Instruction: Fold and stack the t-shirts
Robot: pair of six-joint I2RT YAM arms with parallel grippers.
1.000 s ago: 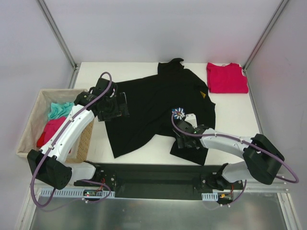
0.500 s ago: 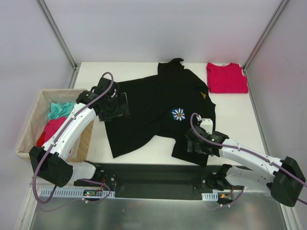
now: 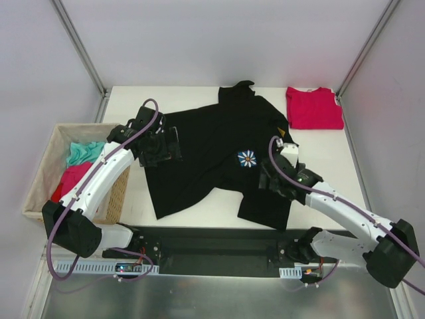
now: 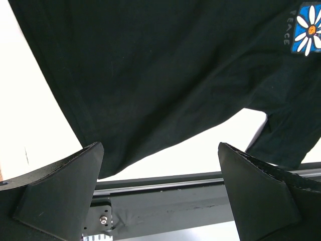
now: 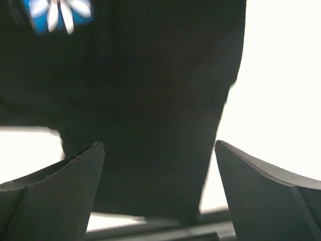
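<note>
Left claw [image 3: 159, 145] stands spread wide above the left edge of the black t-shirt [image 3: 212, 133], with nothing between its fingers. Right claw [image 3: 273, 179] is spread wide too, above the shirt's near right part, just beside the daisy emblem [image 3: 248, 158]. The black shirt lies rumpled and unfolded across the middle of the white worktop [image 3: 332, 166]. A red t-shirt [image 3: 314, 107] lies flat at the far right corner, apart from it. A woven basket [image 3: 40, 183] with teal and pink cloth sits left of the worktop.

Black t-shirt [image 4: 160, 75] is filling upper frame, daisy emblem [image 4: 307, 31] upper right, white desk [image 4: 30, 115] showing left; left end effector [image 4: 159, 150] hanging at bottom, jaws spread wide.
</note>
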